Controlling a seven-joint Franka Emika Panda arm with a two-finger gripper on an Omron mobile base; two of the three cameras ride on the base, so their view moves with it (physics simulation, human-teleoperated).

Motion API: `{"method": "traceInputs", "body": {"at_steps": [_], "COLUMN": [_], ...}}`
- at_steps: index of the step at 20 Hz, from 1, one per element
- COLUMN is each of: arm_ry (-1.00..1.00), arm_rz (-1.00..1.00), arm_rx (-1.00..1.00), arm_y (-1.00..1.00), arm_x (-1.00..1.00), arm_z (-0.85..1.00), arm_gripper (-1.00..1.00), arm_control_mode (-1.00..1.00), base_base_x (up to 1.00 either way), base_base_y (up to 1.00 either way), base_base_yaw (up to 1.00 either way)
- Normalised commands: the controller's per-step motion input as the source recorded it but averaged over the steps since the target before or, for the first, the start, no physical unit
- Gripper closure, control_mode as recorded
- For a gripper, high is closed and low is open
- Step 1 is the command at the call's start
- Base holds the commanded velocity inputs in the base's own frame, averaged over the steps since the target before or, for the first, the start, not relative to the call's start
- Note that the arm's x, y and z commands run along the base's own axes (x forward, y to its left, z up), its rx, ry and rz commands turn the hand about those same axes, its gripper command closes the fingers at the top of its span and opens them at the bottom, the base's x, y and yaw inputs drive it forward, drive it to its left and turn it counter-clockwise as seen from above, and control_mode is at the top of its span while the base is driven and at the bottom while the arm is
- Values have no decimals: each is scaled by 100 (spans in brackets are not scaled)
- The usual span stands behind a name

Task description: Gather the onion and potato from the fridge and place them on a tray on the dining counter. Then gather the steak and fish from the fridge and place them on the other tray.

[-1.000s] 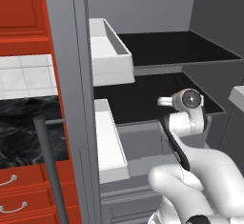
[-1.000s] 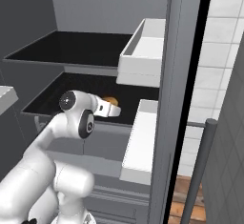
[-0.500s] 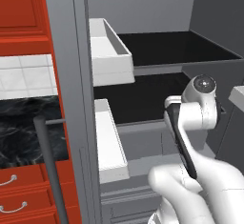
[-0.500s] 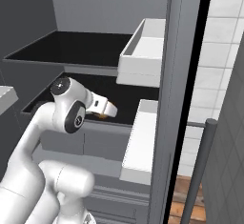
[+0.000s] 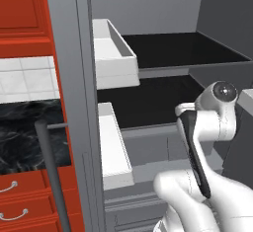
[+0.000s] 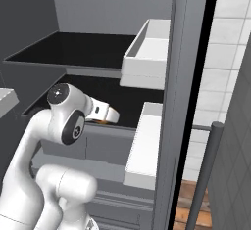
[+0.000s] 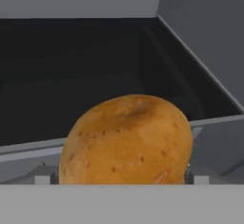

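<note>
A large brown potato (image 7: 126,139) sits between my gripper's (image 7: 119,179) fingers, its sides pressed against both; the tips barely show at its flanks. In the right base view the gripper (image 6: 109,115) hovers over the front edge of the fridge's (image 6: 186,77) middle black shelf (image 6: 132,97), with an orange-brown sliver of the potato (image 6: 100,122) under it. In the left base view my wrist (image 5: 217,112) stands in front of the open fridge (image 5: 79,78). The onion, steak, fish, tray and dining counter are out of view.
White door bins (image 5: 111,53) (image 6: 147,141) hang on both open doors, close to the arm. A long grey bar handle (image 5: 49,176) (image 6: 203,175) stands on each side. Red cabinets (image 5: 24,9) and a black marble counter (image 5: 24,132) lie left.
My arm has drawn back from deep over the middle shelf toward the fridge's front edge. The potato has come along with the gripper.
</note>
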Motion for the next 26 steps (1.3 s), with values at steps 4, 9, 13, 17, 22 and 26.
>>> {"method": "traceInputs", "body": {"at_steps": [4, 9, 13, 17, 22, 26], "arm_ry": [20, 15, 4, -4, -13, -13], "arm_rz": [5, 4, 3, 3, 3, 4], "arm_rx": [0, 0, 0, 0, 0, 0], "arm_y": [8, 10, 10, 20, 26, 24], "arm_x": [-5, -2, -9, -14, -24, -35], "arm_z": [39, 33, 24, 2, 0, 1], "arm_gripper": [100, 100, 100, 100, 100, 100], "arm_control_mode": [-100, -100, -100, -100, -100, -100], "base_base_x": [0, 0, 0, 0, 0, 0], "base_base_y": [0, 0, 0, 0, 0, 0], "base_base_yaw": [0, 0, 0, 0, 0, 0]}}
